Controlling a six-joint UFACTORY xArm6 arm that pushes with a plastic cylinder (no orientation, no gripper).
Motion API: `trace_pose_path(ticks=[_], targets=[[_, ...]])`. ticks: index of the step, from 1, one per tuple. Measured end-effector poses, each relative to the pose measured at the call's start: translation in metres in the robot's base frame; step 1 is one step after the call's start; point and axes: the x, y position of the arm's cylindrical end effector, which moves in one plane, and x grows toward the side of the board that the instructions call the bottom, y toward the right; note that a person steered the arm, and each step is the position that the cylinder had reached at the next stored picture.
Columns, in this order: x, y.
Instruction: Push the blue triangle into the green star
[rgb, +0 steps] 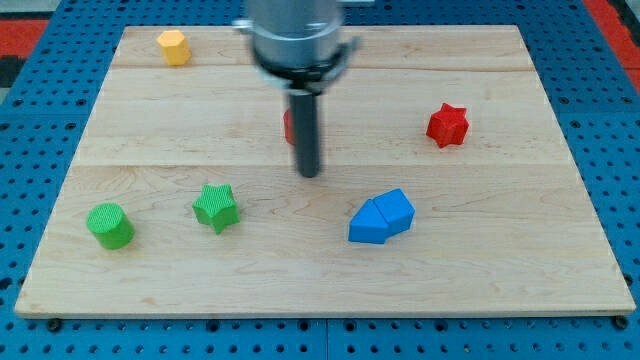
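Hovering with no jaws fitted, my tip (309, 172) is seen up-left of the light, rigid blue triangle (368, 225), best pushed on its right face toward the green star (216, 207).

Even, bright overhead light, no glare. Soft short shadows under blocks. Arm housing (298, 40) at the view's top motion-blurred; board (520, 280) sharp.

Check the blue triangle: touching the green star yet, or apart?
Apart. The blue triangle sits right of the green star with bare wood between; it touches another blue block. My tip touches neither.
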Motion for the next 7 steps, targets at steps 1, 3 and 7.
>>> trace_pose_path(ticks=[1, 3, 7], targets=[[0.013, 0.111], [0.094, 0.138], [0.053, 0.095]])
